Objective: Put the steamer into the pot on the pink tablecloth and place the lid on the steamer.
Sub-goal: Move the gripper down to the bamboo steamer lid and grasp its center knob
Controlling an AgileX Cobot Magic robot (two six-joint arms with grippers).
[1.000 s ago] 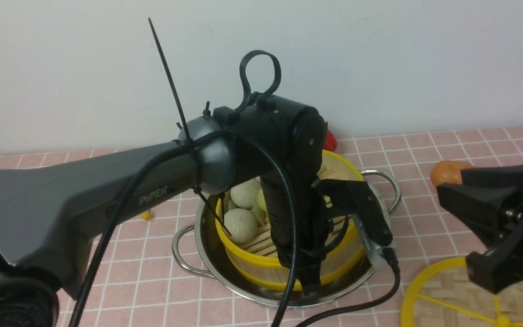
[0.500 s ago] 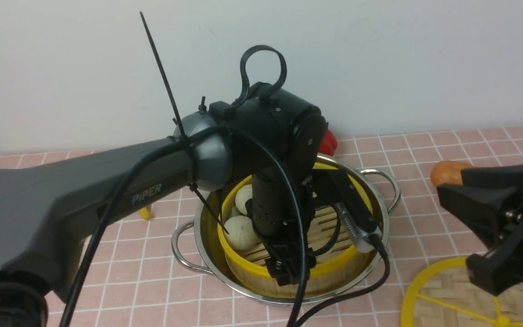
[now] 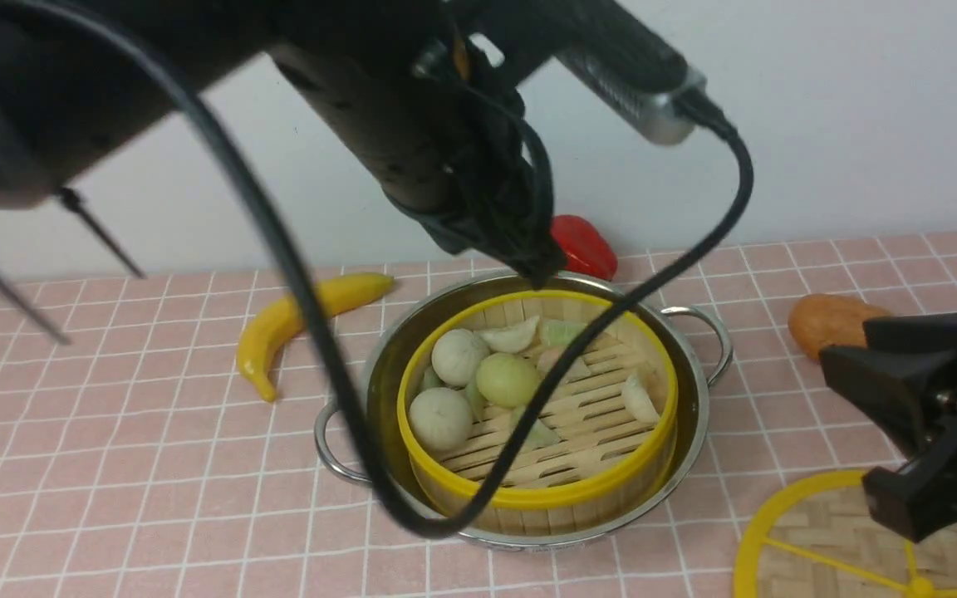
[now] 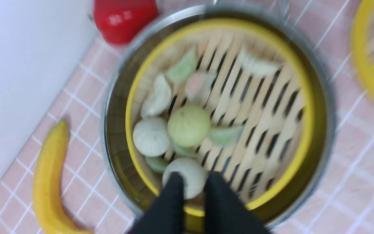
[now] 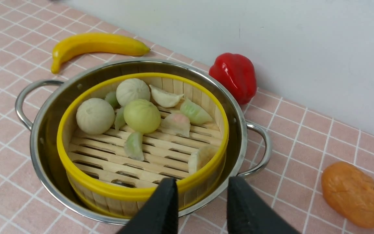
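With the steamer seated in the pot and left claw and right claw released, empty, the lid is judged due for grasping next.

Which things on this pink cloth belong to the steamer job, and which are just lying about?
Job: round bamboo steamer basket with yellow rim, already sitting in the wide shiny steel pot; flat woven bamboo lid with yellow rim, not yet on; pink grid tablecloth.
Lying about: yellow banana; red pepper; orange lumpy food item.
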